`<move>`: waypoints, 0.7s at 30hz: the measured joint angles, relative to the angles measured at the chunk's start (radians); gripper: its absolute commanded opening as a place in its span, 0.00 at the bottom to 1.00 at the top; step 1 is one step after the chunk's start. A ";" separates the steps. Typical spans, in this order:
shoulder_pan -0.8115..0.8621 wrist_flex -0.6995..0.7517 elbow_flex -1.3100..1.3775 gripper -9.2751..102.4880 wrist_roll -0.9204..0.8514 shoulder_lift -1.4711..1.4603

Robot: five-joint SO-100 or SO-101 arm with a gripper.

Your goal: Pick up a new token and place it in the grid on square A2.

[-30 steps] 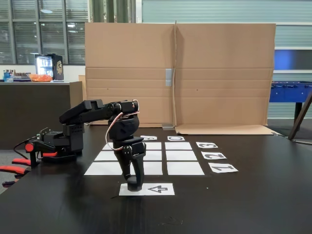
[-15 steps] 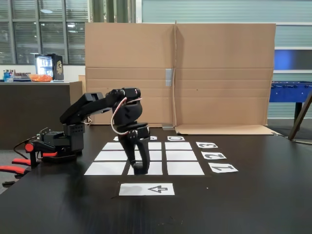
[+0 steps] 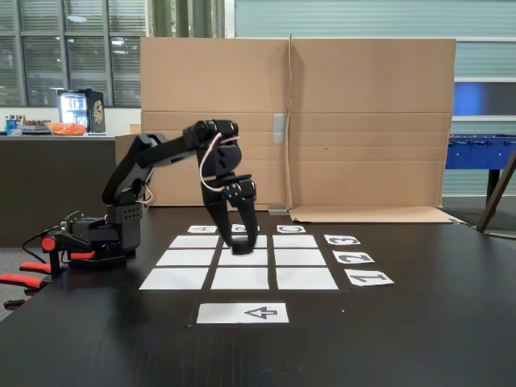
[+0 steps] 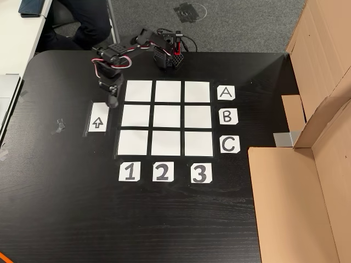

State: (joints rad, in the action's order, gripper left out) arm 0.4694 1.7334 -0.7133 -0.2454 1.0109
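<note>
Fixed view: the arm is raised with the claw [image 3: 239,244] pointing straight down, clear of the table [image 3: 419,322]. The fingers are clenched on a small dark piece at their tips, taken to be the token [image 3: 239,250]. It sits directly between the fingertips, at 6 o'clock of the wrist; black against black, its outline is faint.

Other view, from above: the claw [image 4: 112,100] hangs over bare table just off the grid [image 4: 168,118], at 9 o'clock of the A1 corner sheet. Square A2 [image 4: 168,91] lies at 3 o'clock of the claw, one sheet beyond A1, and is blank. The arrow sheet [image 4: 98,117] lies at 7 o'clock of the claw, close by, with nothing on it. All nine grid sheets are bare.
</note>
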 measured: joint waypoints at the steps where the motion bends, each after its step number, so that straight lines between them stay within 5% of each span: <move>1: -0.017 0.008 -0.041 0.22 -0.015 0.034; 21: -0.318 -0.018 -0.634 0.22 -0.207 0.534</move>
State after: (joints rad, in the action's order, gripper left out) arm 0.1519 1.7150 -1.3468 -0.4525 1.5447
